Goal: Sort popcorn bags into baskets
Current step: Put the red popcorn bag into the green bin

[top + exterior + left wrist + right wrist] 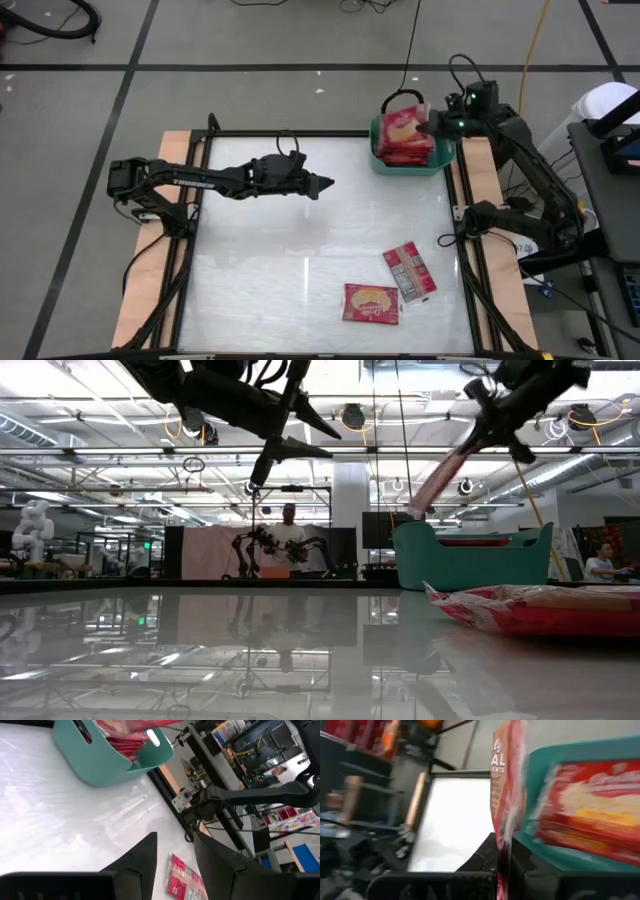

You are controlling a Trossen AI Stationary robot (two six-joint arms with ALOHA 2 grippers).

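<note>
- Popcorn bag (506, 795) hangs pinched by one edge in the right end effector (502, 851), whose fingers are closed tight on it; it sits over the left part of the teal basket (385, 160), at the far right corner of the surface (280, 240).
- Left end effector (322, 184) hovers above the middle of the surface, fingers a narrow way apart and holding nothing.
- Inside the basket lie several more red bags, the top one (404, 126) face up.
- Two bags wait on the surface near the right front: one face up (371, 302), and one showing its printed back (410, 271) just beside it, nearer the right rail.
- Handling, as a guess: these packets look light, flat and floppy, with a slick wrapper, so one droops when held by an edge.
- A short-edge pinch looks best, fingers straddling the seam; lying flat on smooth glass, a bag may slide before the fingers get under it.
</note>
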